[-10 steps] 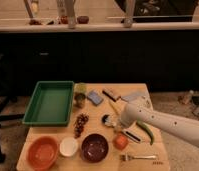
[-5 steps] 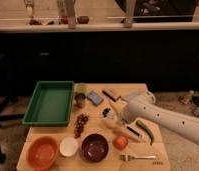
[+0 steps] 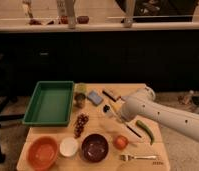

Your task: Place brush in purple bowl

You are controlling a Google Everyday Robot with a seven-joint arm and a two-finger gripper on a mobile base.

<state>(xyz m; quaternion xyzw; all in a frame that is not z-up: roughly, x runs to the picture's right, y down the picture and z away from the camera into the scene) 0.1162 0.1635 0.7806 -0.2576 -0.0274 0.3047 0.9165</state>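
Since the earlier frames the arm has moved upward. Its rounded wrist housing now sits higher in the camera view. The brush has been lifted; the other objects on the table lie where they did before.

Camera view, single frame:
- The white arm comes in from the right edge and slants up and left across the table's right half.
- The gripper is at the arm's left end, low over the middle of the table. It is just right of the blue sponge and in front of the short dark block.
- The fingers are together. The brush is pinched between them.
- The brush is held by the gripper above the table, on a diagonal. Its pale head is up by the gripper, and its dark handle runs down and right from under the arm. The middle of the brush is hidden by the arm.
- The purple bowl stands in the front row, upright with nothing in it. It is apart from the brush, in front and to the left of the gripper.
- In the same row, the white bowl is just left of the purple bowl and the orange bowl is at the far left. A round red-orange fruit is just right of the purple bowl.
- The fork lies along the front edge on the right.
- The green pepper lies beside the brush handle, on its right.
- The dark grapes are behind the white bowl.
- The green tray takes up the rear left, with a small can against its right side.
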